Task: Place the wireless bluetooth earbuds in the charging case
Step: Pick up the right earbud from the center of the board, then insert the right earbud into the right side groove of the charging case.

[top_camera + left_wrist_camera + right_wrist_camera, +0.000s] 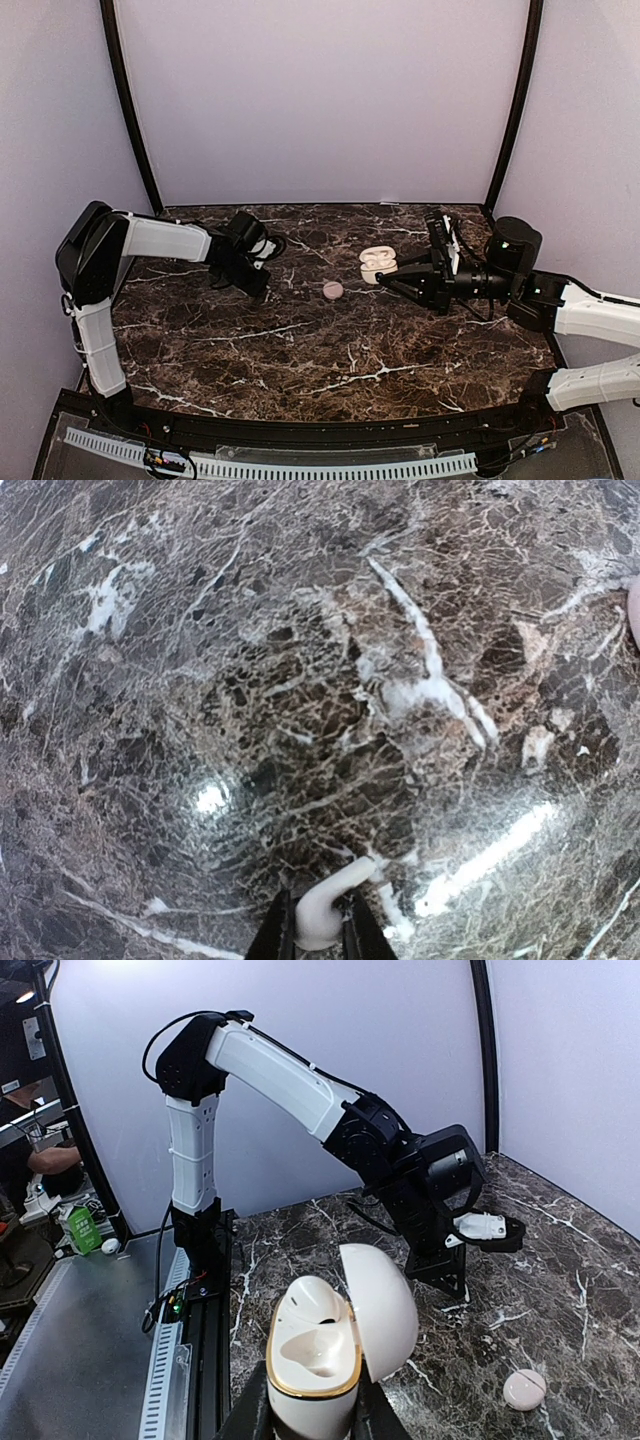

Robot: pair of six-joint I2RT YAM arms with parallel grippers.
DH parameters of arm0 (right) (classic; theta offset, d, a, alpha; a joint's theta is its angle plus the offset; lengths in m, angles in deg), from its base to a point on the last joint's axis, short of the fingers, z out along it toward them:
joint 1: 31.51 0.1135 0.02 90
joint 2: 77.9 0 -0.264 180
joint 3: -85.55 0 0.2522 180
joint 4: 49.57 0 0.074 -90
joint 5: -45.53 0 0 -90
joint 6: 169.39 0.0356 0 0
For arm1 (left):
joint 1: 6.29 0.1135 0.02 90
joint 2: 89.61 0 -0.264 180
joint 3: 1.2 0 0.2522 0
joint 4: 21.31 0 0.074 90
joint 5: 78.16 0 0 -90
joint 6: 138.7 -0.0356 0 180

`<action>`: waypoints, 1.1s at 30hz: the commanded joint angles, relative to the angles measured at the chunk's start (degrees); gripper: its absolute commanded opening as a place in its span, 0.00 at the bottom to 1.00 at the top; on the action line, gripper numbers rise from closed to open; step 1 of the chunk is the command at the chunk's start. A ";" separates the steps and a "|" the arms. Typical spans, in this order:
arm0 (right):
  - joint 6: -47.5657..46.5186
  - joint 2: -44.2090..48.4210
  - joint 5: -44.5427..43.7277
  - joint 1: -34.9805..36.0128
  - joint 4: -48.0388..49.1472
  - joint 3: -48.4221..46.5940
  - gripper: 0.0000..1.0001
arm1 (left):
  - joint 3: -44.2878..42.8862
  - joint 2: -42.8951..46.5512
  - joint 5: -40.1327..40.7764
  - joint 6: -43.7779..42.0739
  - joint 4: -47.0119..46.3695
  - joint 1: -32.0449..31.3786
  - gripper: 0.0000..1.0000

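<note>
My left gripper [318,932] is shut on a tiny white earbud [322,905], its stem pointing out over the marble; in the top view this gripper [257,283] hangs low over the table's left half. My right gripper [310,1418] is shut on the white charging case [312,1360] with a gold rim, its lid [380,1310] hinged open to the right. The near hollow in the case is empty; the far one holds a rounded white shape, perhaps the other earbud. In the top view the case [377,264] is at the table's middle back, right of the left gripper.
A small round pinkish case [333,290] lies on the marble table [330,350] between the grippers; it shows in the right wrist view [524,1389] and at the left wrist view's right edge [634,610]. The left arm [290,1080] stands across from the case.
</note>
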 commanded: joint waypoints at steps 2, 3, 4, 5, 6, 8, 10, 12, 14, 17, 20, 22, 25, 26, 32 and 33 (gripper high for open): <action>0.26 0.09 -0.50 -0.65 1.79 0.22 0.00 | 1.48 7.01 0.15 -1.98 2.91 -1.65 0.08; 0.15 0.01 -1.38 -0.57 1.52 0.11 0.00 | 1.29 8.22 0.19 -2.05 3.49 -1.72 0.08; -0.13 -0.18 -2.62 -0.61 1.30 0.11 0.00 | 1.15 8.78 0.01 -2.04 4.81 -1.77 0.08; -0.44 -0.25 -4.09 -0.58 0.99 0.04 0.00 | 0.71 10.03 -0.10 -2.04 5.68 -1.87 0.08; -0.77 -0.21 -5.47 -0.58 1.00 0.03 0.00 | 0.13 10.74 0.03 -1.97 7.58 -2.29 0.07; -1.56 -0.25 -7.21 -0.57 2.22 0.34 0.00 | -0.55 13.17 1.47 -2.55 10.10 -4.16 0.07; -2.68 -0.42 -7.91 -0.57 4.80 1.23 0.00 | -1.15 16.06 3.55 -3.21 12.04 -6.87 0.07; -4.46 -0.90 -8.17 -0.51 7.60 2.16 0.00 | -1.72 19.06 4.29 -3.86 13.22 -9.58 0.07; -6.21 -2.28 -7.48 -0.36 8.65 1.92 0.00 | -2.10 22.28 4.50 -4.68 13.51 -12.01 0.07; -8.14 -5.44 -4.47 -0.06 10.72 1.79 0.00 | -2.70 27.66 4.36 -7.24 13.27 -15.48 0.08; -8.09 -7.47 -1.95 -0.03 13.10 2.25 0.00 | -3.44 32.49 4.56 -9.70 12.39 -19.57 0.08; -8.23 -8.59 -1.15 -0.03 12.67 2.08 0.00 | -4.89 34.40 5.50 -11.26 13.28 -21.79 0.08; -8.44 -9.73 0.01 0.04 11.96 1.74 0.00 | -7.42 35.47 7.20 -13.62 15.51 -26.08 0.08; -8.44 -10.04 0.77 0.10 12.10 1.65 0.00 | -8.47 35.58 8.20 -14.07 16.39 -26.99 0.08; -8.20 -11.12 3.24 1.54 13.30 1.93 0.00 | -12.52 34.05 11.12 -17.81 18.69 -34.37 0.08; -8.73 -11.22 3.43 2.00 13.25 1.95 0.00 | -12.97 33.82 11.35 -18.77 18.72 -35.77 0.07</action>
